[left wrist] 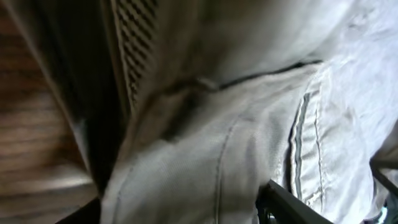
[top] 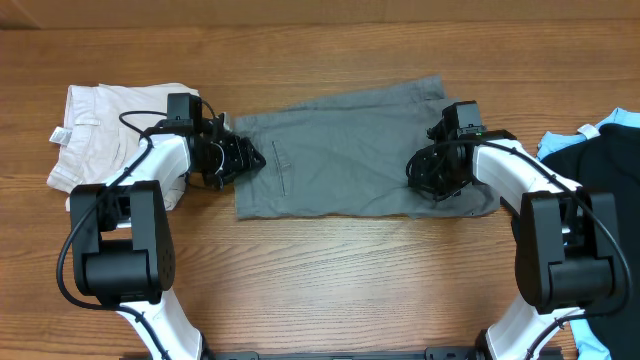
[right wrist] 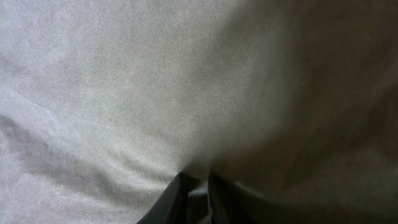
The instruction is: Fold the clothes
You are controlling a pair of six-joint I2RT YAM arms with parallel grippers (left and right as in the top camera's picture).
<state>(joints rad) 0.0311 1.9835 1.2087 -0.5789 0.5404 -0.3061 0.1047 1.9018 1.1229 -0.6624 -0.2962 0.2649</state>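
Observation:
The mid-grey shorts lie flat across the middle of the table, waistband end to the left. My left gripper is at their left edge. In the left wrist view its fingers stand apart, with grey cloth and a stitched pocket seam bulging between them. My right gripper is low on the right end of the shorts. In the right wrist view its fingertips are close together, pinching a ridge of the grey cloth.
Off-white cream shorts lie at the far left, under the left arm. A black garment with light-blue trim lies at the right edge. Bare wood table runs along the front.

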